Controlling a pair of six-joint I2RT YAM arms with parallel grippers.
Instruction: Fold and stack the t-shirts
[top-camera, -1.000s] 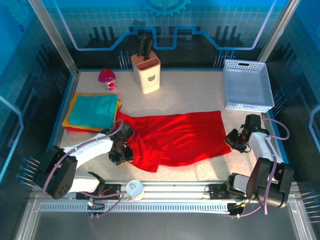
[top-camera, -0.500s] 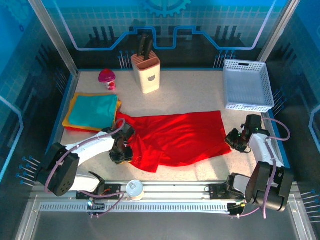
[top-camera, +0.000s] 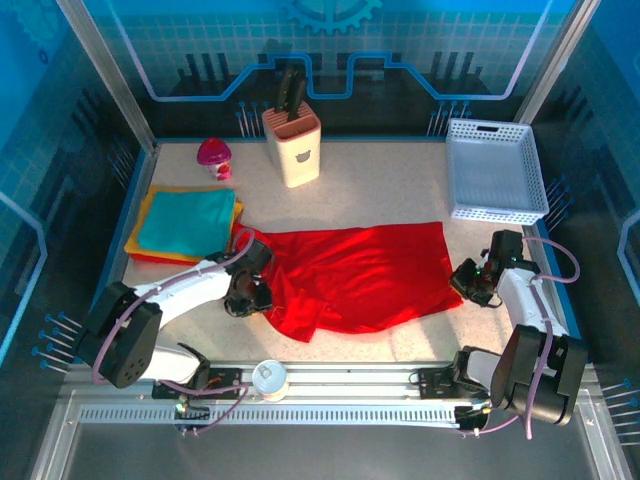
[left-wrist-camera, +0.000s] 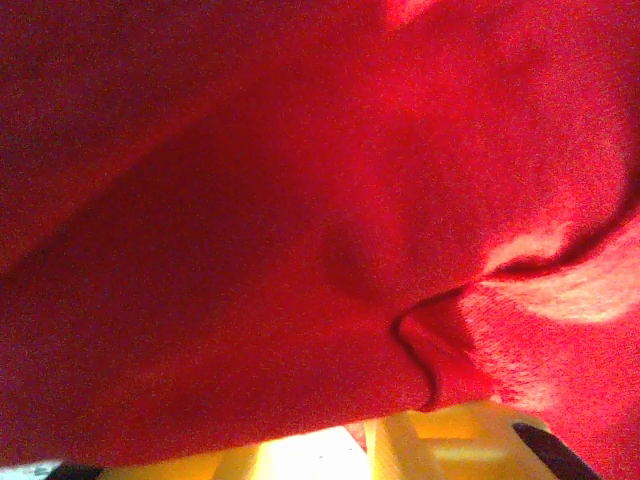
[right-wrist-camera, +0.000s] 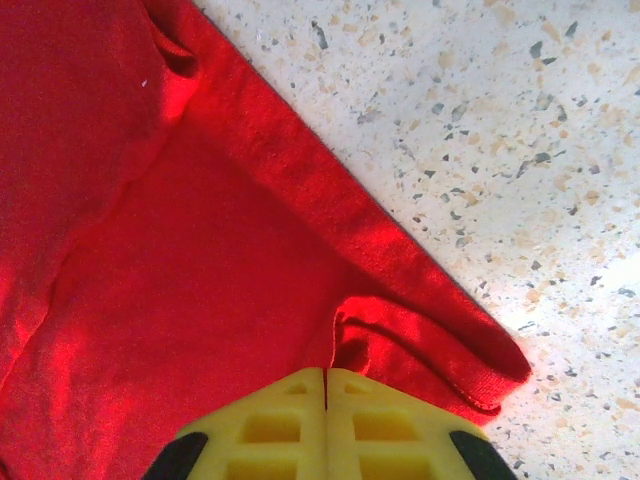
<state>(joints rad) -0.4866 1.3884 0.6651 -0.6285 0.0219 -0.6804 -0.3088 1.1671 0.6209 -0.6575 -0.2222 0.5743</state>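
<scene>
The red t-shirt (top-camera: 370, 272) lies spread across the middle of the table (top-camera: 380, 195), flat over most of its width and rumpled into loose folds at its left end, where a flap hangs toward the near edge. At that bunched left end the left gripper (top-camera: 248, 292) is down in the cloth. From its wrist camera red fabric (left-wrist-camera: 300, 220) lies across nearly everything, with a deep crease just above a sliver of one of its yellow fingers (left-wrist-camera: 450, 440), and I cannot tell whether those fingers are apart or together. At the shirt's near right corner the right gripper (top-camera: 470, 281) sits low at the hem. In its wrist view the yellow fingers (right-wrist-camera: 270, 425) are pressed together with only a thin seam between them. A small pucker of the red hem (right-wrist-camera: 360, 330) is drawn up right at their tips (right-wrist-camera: 327, 372), so they look clamped on the corner of the shirt, and the rest of the hem runs away diagonally over the speckled tabletop (right-wrist-camera: 500, 150). To the left of the red shirt, and touching its far left corner, is a stack of folded t-shirts (top-camera: 187, 222), teal on top with orange and yellow edges showing beneath. Toward the back of the table stand a cream knife block (top-camera: 293, 150) and, to its left, a small pink object (top-camera: 214, 158). The white perforated basket (top-camera: 495, 172) sits in the far right corner, just beyond the right gripper and apart from the red shirt.
</scene>
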